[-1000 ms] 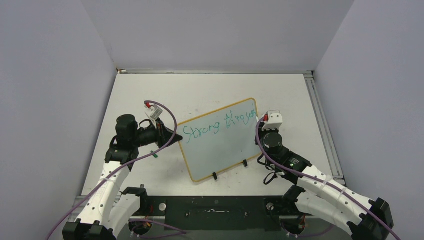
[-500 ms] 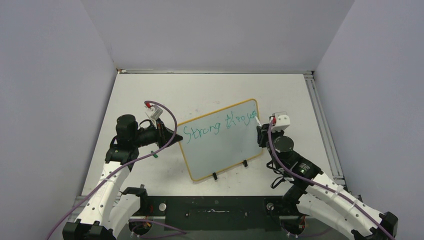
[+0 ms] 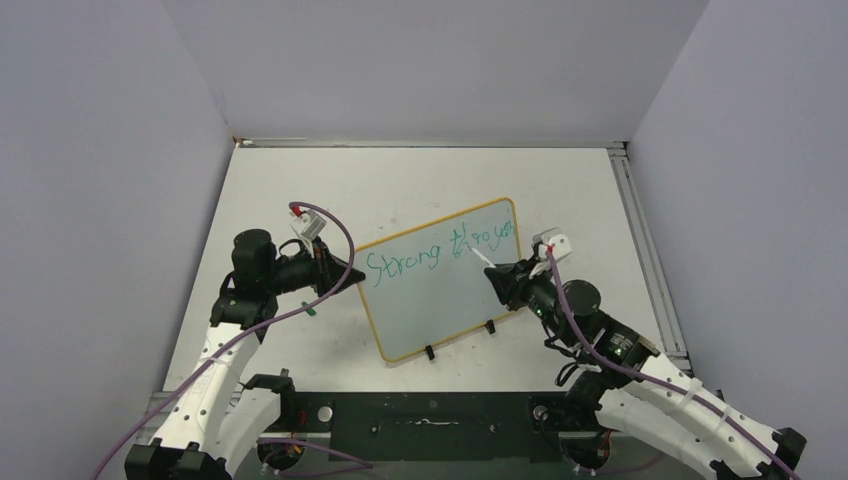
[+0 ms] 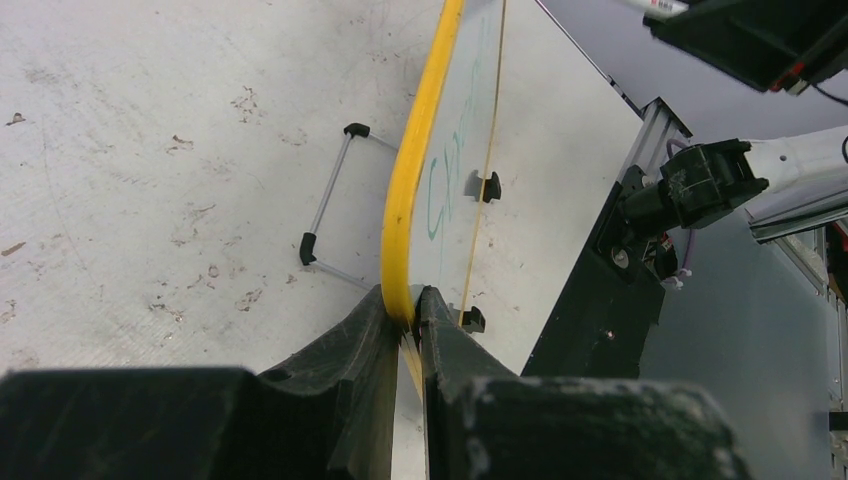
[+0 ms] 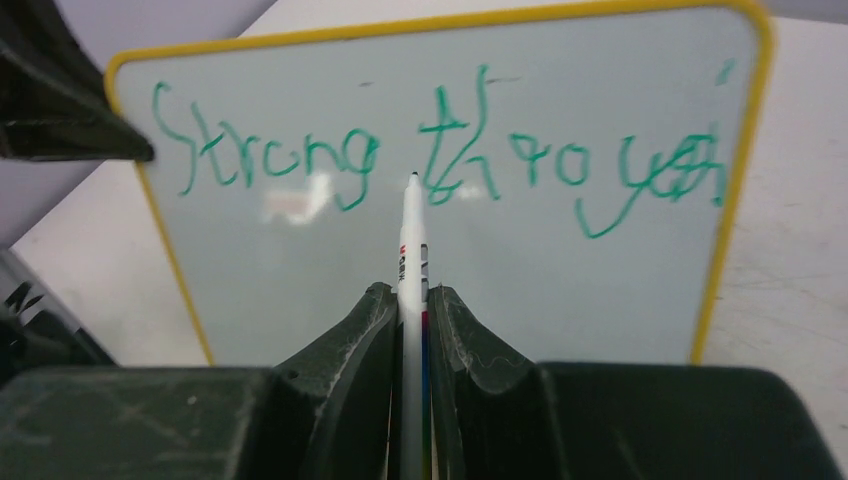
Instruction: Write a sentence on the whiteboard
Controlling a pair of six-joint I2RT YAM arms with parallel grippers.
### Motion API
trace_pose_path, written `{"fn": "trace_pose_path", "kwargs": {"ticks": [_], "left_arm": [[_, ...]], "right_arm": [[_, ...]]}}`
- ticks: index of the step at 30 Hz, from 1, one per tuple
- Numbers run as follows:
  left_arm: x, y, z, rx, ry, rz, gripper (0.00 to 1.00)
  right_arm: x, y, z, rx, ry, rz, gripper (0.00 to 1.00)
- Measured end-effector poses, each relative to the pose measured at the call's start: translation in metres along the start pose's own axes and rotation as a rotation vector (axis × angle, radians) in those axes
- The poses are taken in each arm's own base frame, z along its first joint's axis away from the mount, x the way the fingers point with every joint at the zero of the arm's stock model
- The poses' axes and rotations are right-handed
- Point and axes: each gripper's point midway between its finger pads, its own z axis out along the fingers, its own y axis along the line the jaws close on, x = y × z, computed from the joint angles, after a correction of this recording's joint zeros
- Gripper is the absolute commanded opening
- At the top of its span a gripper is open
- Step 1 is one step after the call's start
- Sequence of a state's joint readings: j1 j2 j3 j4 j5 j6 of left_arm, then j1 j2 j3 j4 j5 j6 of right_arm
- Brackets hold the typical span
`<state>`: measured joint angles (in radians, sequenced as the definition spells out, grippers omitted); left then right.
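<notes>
Surface: pale, scuffed grey-white table [image 3: 400, 180] boxed in by plain grey walls.
Board: rectangular, rounded-corner whiteboard with a thin yellow frame [image 3: 440, 305], propped at a slant and skewed at mid-table between the two arms.
Lettering: thin green handwritten sentence [image 3: 440, 252] along the whiteboard's far long edge, roughly "Strong through"; the whiteboard's near half is bare.
Left hold: left gripper [image 4: 408, 300] pinched onto the whiteboard's left yellow edge.
Right hold: right gripper [image 5: 405, 300] closed around a slim white marker [image 5: 411, 225], over the whiteboard's right part, tip aimed at the "th"; contact cannot be told.
Doing it well: probably start the second line low and left, under "Strong". Keep the pressure light and the left pinch firm so the whiteboard cannot skate.
Count: one whiteboard, one marker, two written words, two small black clips [image 3: 429, 352] on the whiteboard's near edge, two grippers.
</notes>
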<state>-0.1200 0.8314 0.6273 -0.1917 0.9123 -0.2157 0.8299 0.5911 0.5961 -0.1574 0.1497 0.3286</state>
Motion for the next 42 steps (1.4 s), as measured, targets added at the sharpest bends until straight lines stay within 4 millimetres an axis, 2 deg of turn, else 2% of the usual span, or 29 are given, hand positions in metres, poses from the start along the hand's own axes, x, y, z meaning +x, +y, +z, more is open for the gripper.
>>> {"fn": "trace_pose_path", "kwargs": {"ticks": [6,10,15,19,22,34,42], "left_arm": [[0.000,-0.002,0.000,-0.001,-0.002,0.008,0.00],[0.000,-0.001,0.000,-0.003,-0.001,0.008,0.00],[0.000,-0.001,0.000,-0.005,0.000,0.005,0.00],[0.001,-0.001,0.000,-0.006,0.002,0.003,0.00],[0.001,-0.001,0.000,-0.005,0.002,0.005,0.00],[0.001,-0.003,0.000,-0.003,0.001,0.011,0.00],[0.001,-0.003,0.000,-0.004,0.001,0.010,0.00]], "right_arm": [[0.052,0.057,-0.006,-0.216,0.101,-0.005,0.05],[0.074,0.097,-0.007,-0.298,0.139,-0.051,0.05],[0.107,0.129,-0.007,-0.326,0.181,-0.145,0.05],[0.129,0.134,0.002,-0.279,0.194,-0.209,0.05],[0.137,0.134,0.010,-0.243,0.189,-0.232,0.05],[0.131,0.143,0.024,-0.200,0.127,-0.217,0.05],[0.134,0.144,0.028,-0.184,0.132,-0.225,0.05]]}}
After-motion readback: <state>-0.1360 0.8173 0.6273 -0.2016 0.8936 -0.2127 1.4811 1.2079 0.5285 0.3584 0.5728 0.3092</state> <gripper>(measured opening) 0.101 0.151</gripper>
